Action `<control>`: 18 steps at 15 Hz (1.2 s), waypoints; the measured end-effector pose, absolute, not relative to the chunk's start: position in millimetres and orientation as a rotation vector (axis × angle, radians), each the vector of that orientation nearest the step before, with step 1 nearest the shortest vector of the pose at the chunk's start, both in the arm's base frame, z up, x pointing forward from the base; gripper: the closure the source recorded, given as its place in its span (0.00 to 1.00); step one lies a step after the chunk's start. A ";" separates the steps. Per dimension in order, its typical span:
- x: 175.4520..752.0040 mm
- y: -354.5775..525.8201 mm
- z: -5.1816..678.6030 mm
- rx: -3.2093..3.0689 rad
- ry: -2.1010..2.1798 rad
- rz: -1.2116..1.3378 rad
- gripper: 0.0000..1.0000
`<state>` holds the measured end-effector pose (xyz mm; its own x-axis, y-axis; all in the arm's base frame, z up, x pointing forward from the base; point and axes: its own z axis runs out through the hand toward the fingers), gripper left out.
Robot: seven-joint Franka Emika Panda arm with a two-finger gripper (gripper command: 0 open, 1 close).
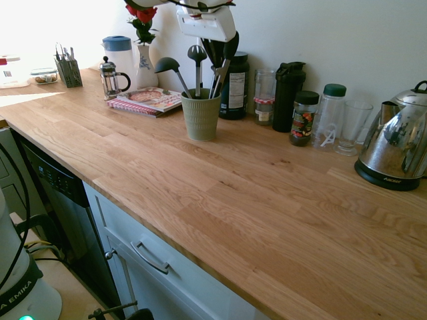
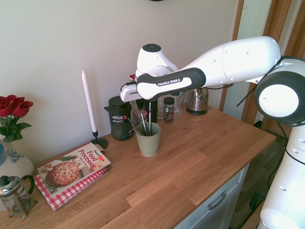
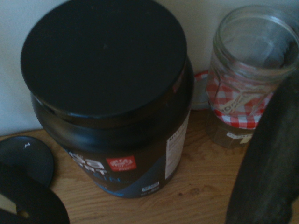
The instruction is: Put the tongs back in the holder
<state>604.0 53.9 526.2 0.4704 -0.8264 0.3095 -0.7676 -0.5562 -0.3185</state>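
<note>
"Food Processor" in red lettering on the cookbook cover (image 2: pixel 66 172).

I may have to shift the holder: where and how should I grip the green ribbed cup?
Probably the wall of the green ribbed cup at mid-height, level from the counter's front: it stands upright, handleless, and utensils crowd the top.

A pale plain wall (image 2: pixel 190 28) rises behind the wooden worktop (image 1: pixel 267 200), above light blue cabinets (image 1: pixel 143 247)
</note>
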 end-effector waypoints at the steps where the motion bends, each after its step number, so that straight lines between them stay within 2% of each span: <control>1: 598.2 54.8 521.3 -2.579 1.396 -0.648 0.00; 8: 557.0 51.4 533.7 -2.586 1.363 -0.602 0.00; 12: 534.8 55.3 576.2 -2.549 1.344 -0.625 0.00; 16: 458.7 47.5 639.8 -2.647 1.320 -0.510 0.00; 18: 407.9 18.5 639.4 -2.785 1.285 -0.355 0.00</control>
<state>407.9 18.5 639.4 0.6273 -0.7565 0.1848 -0.7441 -0.6523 -0.1444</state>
